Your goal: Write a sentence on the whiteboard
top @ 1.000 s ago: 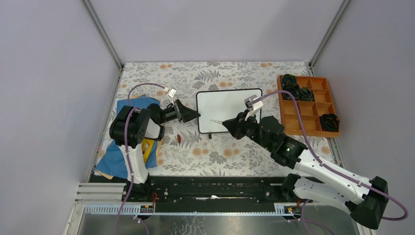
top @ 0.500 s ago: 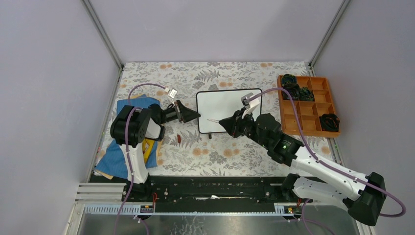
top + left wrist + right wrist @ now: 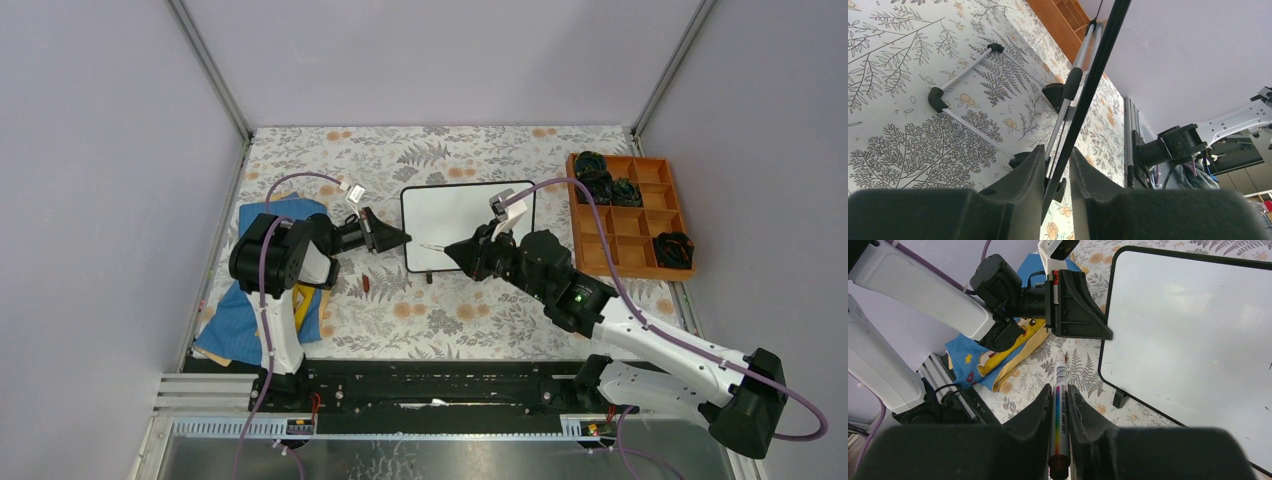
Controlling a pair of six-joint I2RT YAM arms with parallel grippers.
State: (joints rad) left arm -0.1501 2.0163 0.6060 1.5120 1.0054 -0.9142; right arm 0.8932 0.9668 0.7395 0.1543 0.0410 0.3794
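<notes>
The whiteboard (image 3: 470, 222) (image 3: 1188, 330) rests on the floral cloth, its face blank; no sentence shows on it. My left gripper (image 3: 403, 237) (image 3: 1105, 334) is at the board's left edge. In the left wrist view the black frame (image 3: 1098, 65) runs edge-on between the fingers of this gripper (image 3: 1057, 150), whose jaws are narrow but open, with a thin gap still showing. My right gripper (image 3: 452, 250) (image 3: 1060, 390) is shut on a rainbow-striped marker (image 3: 1060, 369) (image 3: 432, 246). The marker's tip points left, just off the board's lower left corner.
An orange compartment tray (image 3: 640, 262) with dark bundles sits at the right. A blue and yellow cloth (image 3: 235, 325) lies under the left arm. A small red-brown piece (image 3: 366, 284) lies on the tablecloth. Grey wire legs (image 3: 968, 62) show beside the board.
The left jaws have narrowed around the board's left edge. The right arm has shifted slightly left with the marker.
</notes>
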